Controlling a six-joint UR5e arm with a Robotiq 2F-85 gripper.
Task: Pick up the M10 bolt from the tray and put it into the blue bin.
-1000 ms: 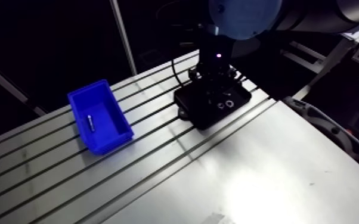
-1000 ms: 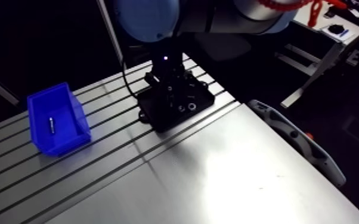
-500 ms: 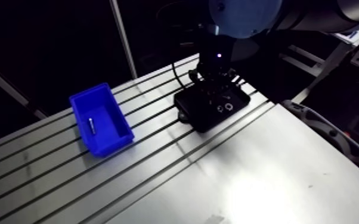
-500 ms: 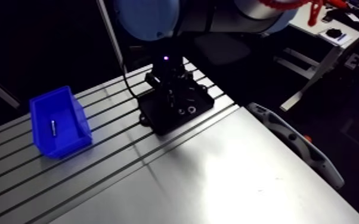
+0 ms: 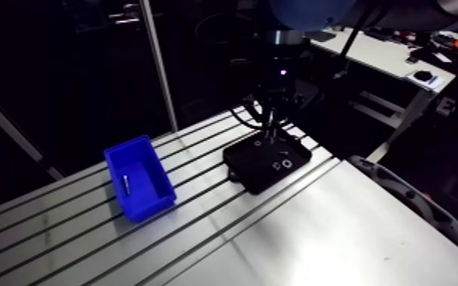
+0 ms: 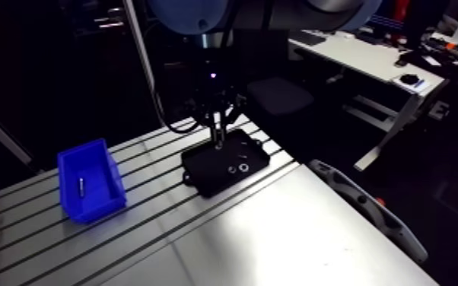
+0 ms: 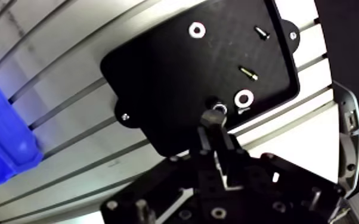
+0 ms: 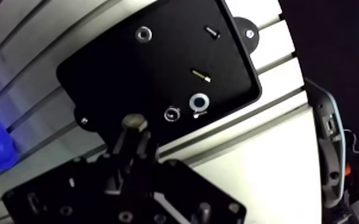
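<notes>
On the bench [image 5: 338,228] the arm [image 5: 281,72] is held approx. vertical, wrist down, over the black tray [image 5: 249,172]; the blue bin [image 5: 153,201] is set well apart. The gripper [image 8: 132,138] is clamped on the M10 bolt [image 8: 134,122], hex head fwd, above the tray.

Wrist view: blue plastic bin [image 7: 3,143] cut off, I see one corner only. Shank of the dark hex-headed bolt [image 7: 212,117] hidden inside the black two-finger gripper [image 7: 214,132]. Arm view: small grey piece [image 5: 126,183] in the bin, can't identify.

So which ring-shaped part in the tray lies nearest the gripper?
The small dull ring beside the bright washer; the third ring sits far off.
</notes>
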